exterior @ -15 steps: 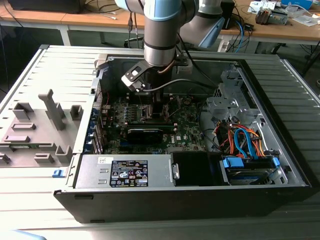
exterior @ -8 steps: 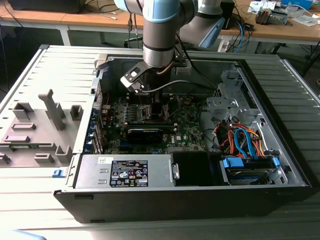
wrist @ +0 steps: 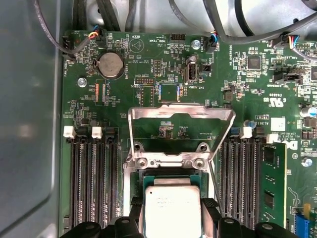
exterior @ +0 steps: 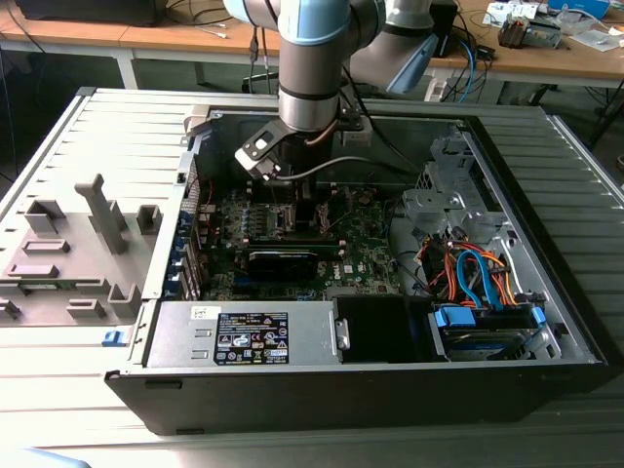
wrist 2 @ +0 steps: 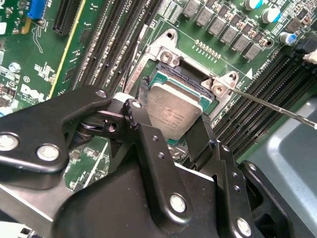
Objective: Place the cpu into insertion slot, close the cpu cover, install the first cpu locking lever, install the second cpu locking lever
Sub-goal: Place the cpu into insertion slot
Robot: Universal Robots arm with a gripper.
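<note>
A Universal Robots arm reached into an open computer case, its gripper clamped on the cpu by two opposite edges, one black finger on each side. The chip sat directly over the insertion slot; whether it hung just above the socket or already touched it could not be told. In the first wrist view the cpu cover stood swung open beyond the socket, its cut-out frame raised off the green motherboard. In the second wrist view a thin locking lever jutted out, unlatched.

The cpu lay flat, its silvery top facing up towards the wrist cameras. Being square, it had no clear long axis; its sides ran parallel to the socket rim and to the memory slots beside it.

The main risk appeared to be a crooked seating. If the chip came down tilted or slightly turned, it could likely ride up on the rim or damage the socket's contacts. Its corner keying could not be read, so a wrong rotation remained possible. A slip in the narrow edge grip could also drop it askew.
</note>
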